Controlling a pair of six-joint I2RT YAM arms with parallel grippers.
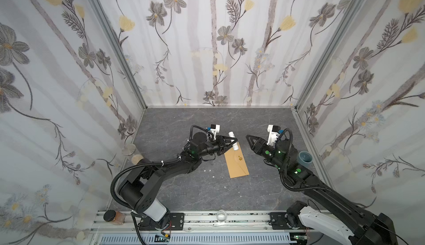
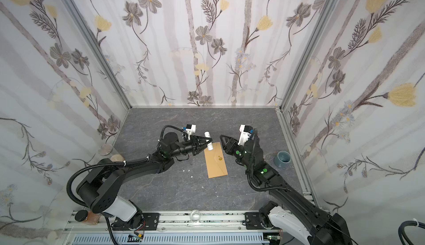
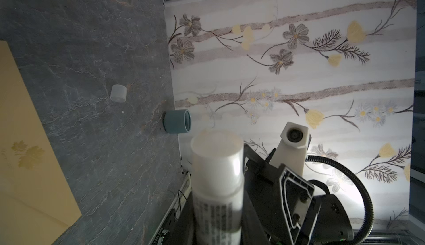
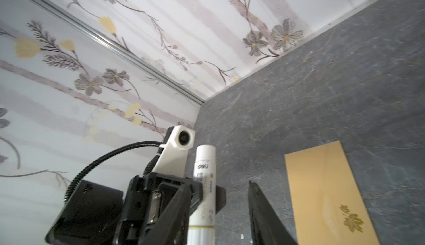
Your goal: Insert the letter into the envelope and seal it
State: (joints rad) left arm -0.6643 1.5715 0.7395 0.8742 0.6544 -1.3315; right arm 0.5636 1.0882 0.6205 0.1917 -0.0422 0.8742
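Note:
The tan envelope lies flat mid-table, flap folded down, gold leaf sticker on top. The letter is out of view. My left gripper is shut on a white glue stick high above the envelope's far end; the stick's uncapped end faces the left wrist camera. My right gripper stands open and empty a short way right of the stick, not touching it. In the right wrist view the glue stick stands beside one of my fingers.
A translucent cap lies on the slate table near a blue-grey cup by the right wall. Small white scraps lie left of the envelope. Two round discs sit by the left wall, a jar at the front rail.

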